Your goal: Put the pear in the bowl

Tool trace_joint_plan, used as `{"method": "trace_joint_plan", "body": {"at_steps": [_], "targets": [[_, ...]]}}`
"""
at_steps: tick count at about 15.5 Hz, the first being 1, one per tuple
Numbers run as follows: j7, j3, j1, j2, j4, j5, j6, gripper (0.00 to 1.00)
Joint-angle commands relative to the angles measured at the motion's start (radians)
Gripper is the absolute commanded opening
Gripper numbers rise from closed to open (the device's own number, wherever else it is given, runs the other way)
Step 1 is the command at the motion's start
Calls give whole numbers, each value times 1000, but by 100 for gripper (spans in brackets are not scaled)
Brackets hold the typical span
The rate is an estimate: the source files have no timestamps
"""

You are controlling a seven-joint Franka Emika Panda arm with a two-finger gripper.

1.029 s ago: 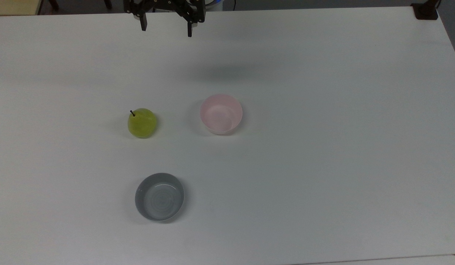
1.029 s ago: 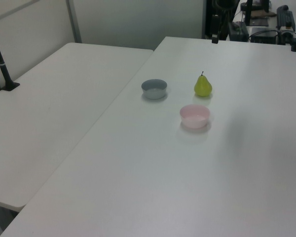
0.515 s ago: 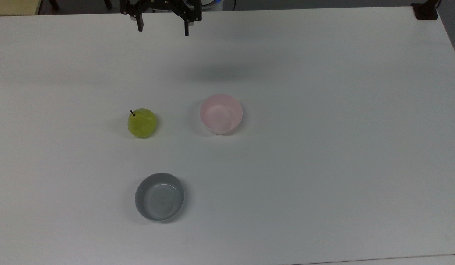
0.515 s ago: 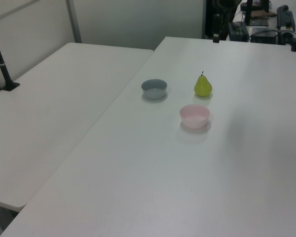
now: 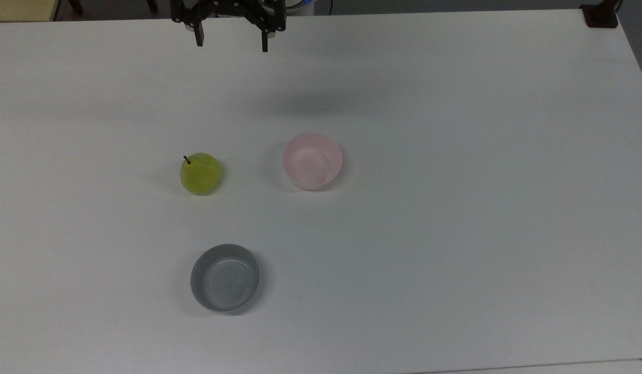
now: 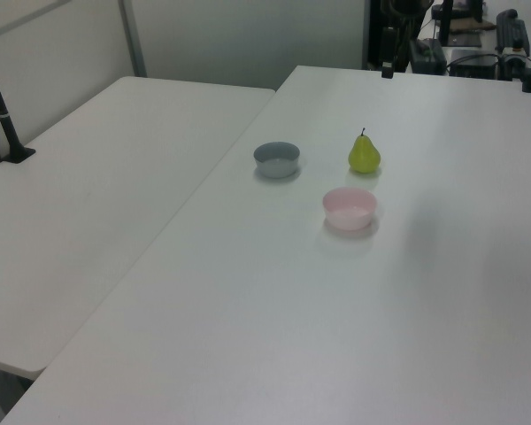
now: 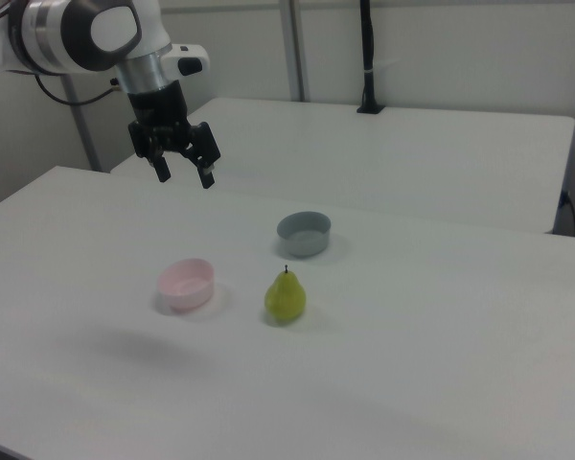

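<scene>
So far we have nothing in hand: our gripper (image 5: 231, 44) hangs high with its 2 fingers spread wide, at 12 o'clock in the top view, well apart from everything on the table (image 5: 456, 208). Going left to right in the top view, the pear (image 5: 200, 173) stands upright on the table at about 9 o'clock from the bowl (image 5: 311, 160), near it but not touching, stem tilted toward 11 o'clock; the grey bowl (image 5: 225, 278) sits at 6 o'clock from the pear. We see 3 risks from here. Coming down off-centre, 1 finger could clip the rounded body and topple or roll the pear. A pinch high on the tapering neck would likely slip. And we could carry it to the grey bowl instead of the pink one.
</scene>
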Motion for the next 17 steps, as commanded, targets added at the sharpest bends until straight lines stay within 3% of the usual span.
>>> {"method": "trace_joint_plan", "body": {"at_steps": [1, 12, 17], "targets": [[-25, -2, 6, 3, 5, 22, -17, 100], [-25, -5, -3, 3, 7, 22, -13, 100], [-97, -5, -72, 31, 28, 23, 6, 100]]}}
